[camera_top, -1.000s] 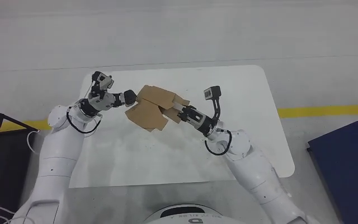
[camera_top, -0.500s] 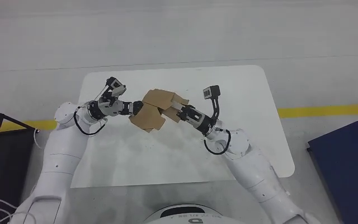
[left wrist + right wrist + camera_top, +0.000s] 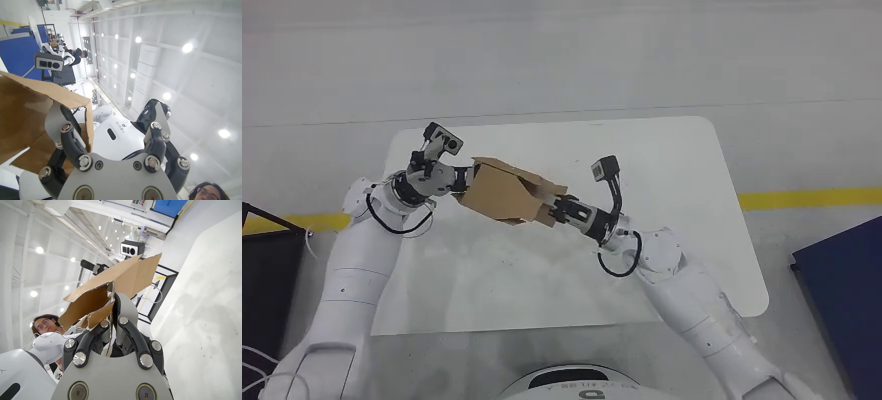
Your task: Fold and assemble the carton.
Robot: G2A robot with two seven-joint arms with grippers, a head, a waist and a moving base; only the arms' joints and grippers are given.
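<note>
Seen from above, the carton [image 3: 507,192] in mid-frame covers the fingertips of the left gripper [image 3: 464,180] and the right gripper [image 3: 552,208], so neither grasp can be read there. Whether its underside touches the tabletop [image 3: 672,250] can't be told. In the left wrist view the carton runs off the frame's edge. In the right wrist view a flap screens the tip of one finger.

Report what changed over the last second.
The carton went from splayed, spread flaps to a more closed box shape between the arms. The left gripper pressed in at its end, fingers open, and the right arm drew slightly toward it. Unchanged: the right gripper stays shut on the carton's other end, above the table.
</note>
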